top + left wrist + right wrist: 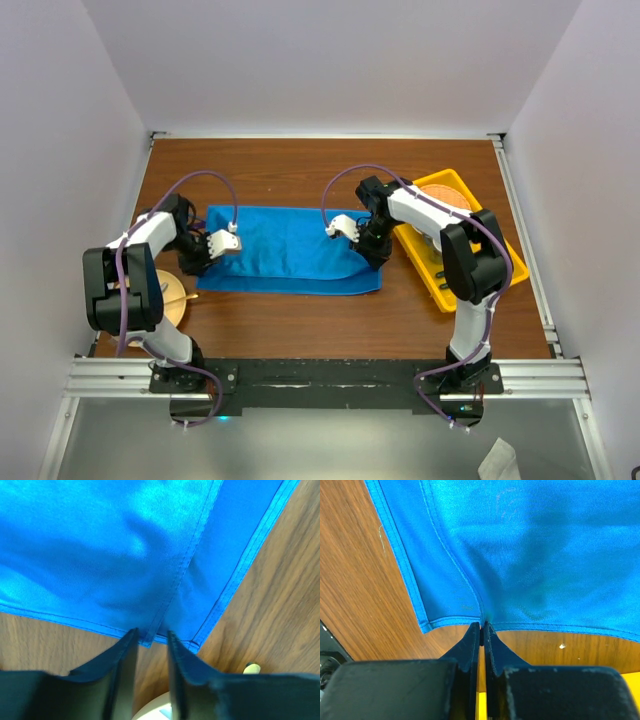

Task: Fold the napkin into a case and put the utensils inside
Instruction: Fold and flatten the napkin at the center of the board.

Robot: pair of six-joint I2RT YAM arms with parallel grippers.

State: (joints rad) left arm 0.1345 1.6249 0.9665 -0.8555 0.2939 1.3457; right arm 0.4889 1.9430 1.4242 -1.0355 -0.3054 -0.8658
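Right hand (481, 625) pinches a hem of the napkin (545, 545), while left hand (151, 631) straddles its corner, unclenched.

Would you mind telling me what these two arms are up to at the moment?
The two arms are working on the blue napkin, which lies as a folded strip on the wooden table. The right gripper is pinched shut on the hem at its right end. The left gripper sits at the left end, jaws apart around a hem corner, not clamped. No utensils lie on the cloth.
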